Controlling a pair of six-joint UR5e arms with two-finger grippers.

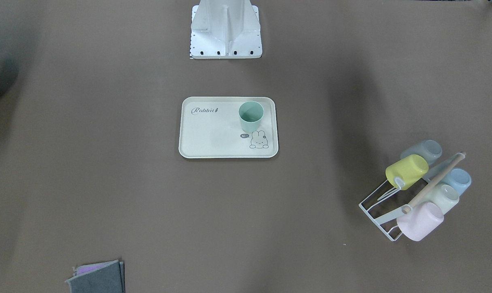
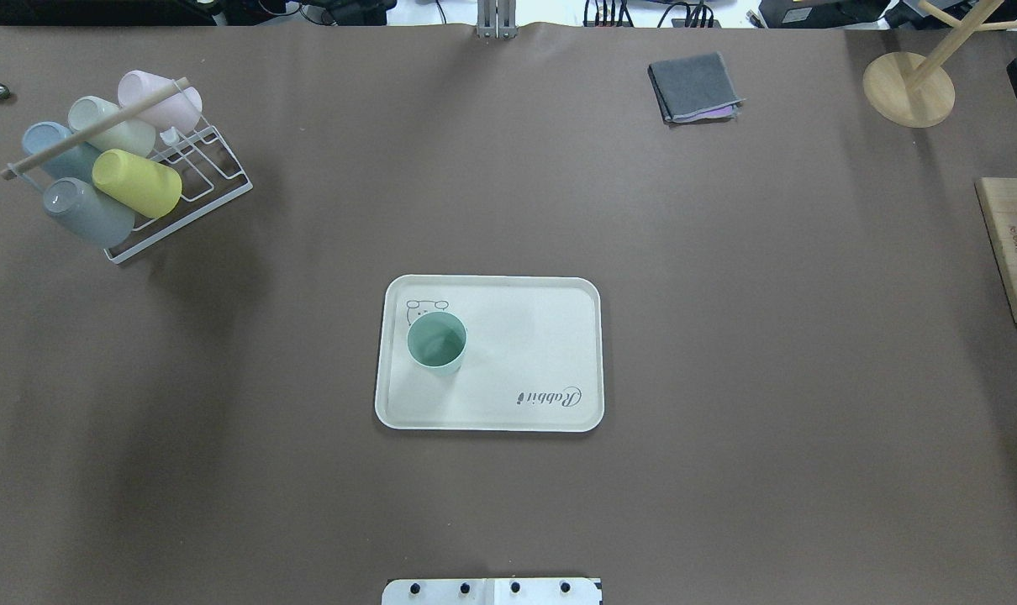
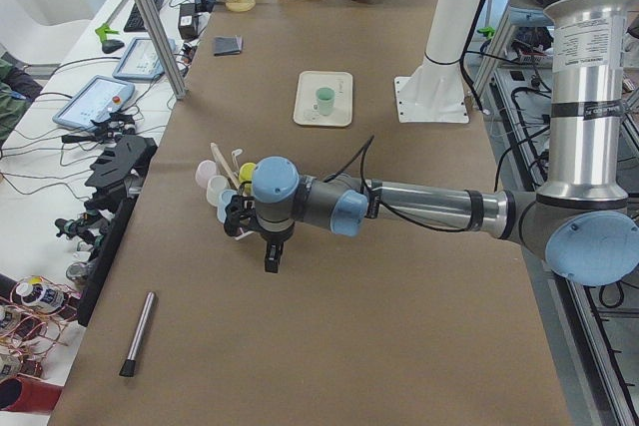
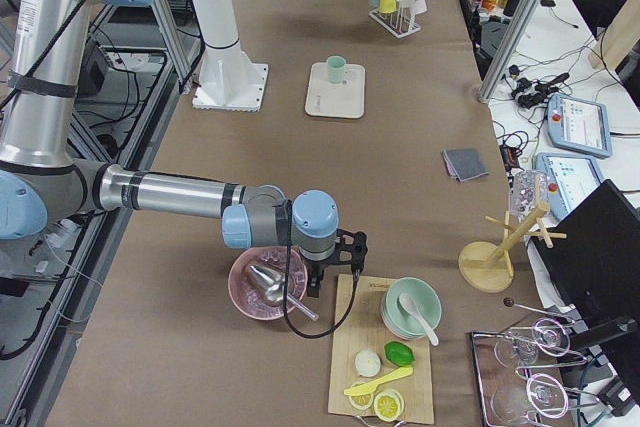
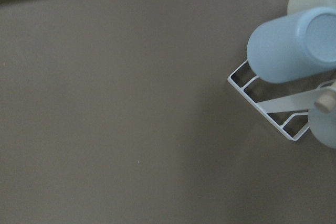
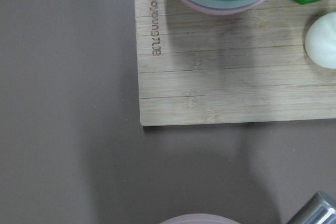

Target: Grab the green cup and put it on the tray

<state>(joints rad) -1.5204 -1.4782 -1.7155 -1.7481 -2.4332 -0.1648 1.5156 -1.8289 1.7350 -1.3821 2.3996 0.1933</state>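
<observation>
Overhead exterior: green cup (image 2: 436,340) upright on tray (image 2: 525,353); left pincer (image 3: 271,258), right pincer (image 4: 355,252), openness impossible to tell.

**Q:** Work surface specification?

**A:** 1 long bench (image 2: 727,336), covered edge to edge in matt brown sheet. Lighting is diffuse and leaves only soft shadow patches on the sheet.

**Q:** Adjacent furniture?

**A:** 1 white side desk (image 4: 590,47) runs along the operators' side. 1 aluminium post (image 4: 520,22) stands at the bench edge. The desk carries 2 tablets (image 4: 575,117) and loose cables (image 4: 530,87).
</observation>
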